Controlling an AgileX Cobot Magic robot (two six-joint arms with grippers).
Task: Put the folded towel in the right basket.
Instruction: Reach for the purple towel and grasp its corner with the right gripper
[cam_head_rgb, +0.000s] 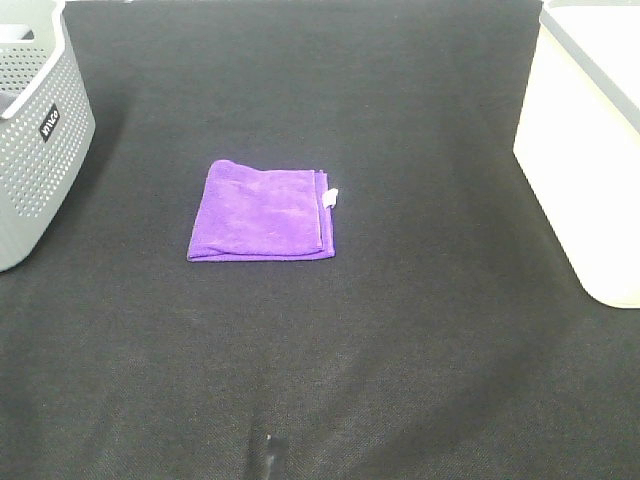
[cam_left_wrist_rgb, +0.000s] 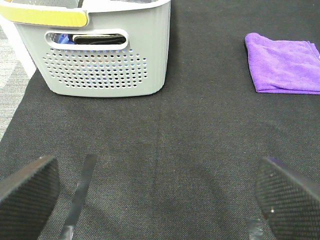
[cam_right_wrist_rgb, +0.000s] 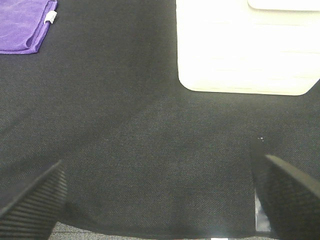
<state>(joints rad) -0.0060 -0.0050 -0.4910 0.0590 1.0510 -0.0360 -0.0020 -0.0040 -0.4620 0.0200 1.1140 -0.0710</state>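
A folded purple towel (cam_head_rgb: 264, 211) with a small white tag lies flat on the black mat, in the middle of the exterior view. It also shows in the left wrist view (cam_left_wrist_rgb: 283, 63) and at the edge of the right wrist view (cam_right_wrist_rgb: 24, 24). The right basket (cam_head_rgb: 590, 140) is white and stands at the right edge; it also shows in the right wrist view (cam_right_wrist_rgb: 247, 47). My left gripper (cam_left_wrist_rgb: 157, 192) is open and empty, well short of the towel. My right gripper (cam_right_wrist_rgb: 160, 197) is open and empty, near the mat's front edge. Neither gripper shows in the exterior view.
A grey perforated basket (cam_head_rgb: 35, 125) stands at the left edge; in the left wrist view (cam_left_wrist_rgb: 100, 50) dark items show through its handle slot. The black mat (cam_head_rgb: 320, 360) covers the table.
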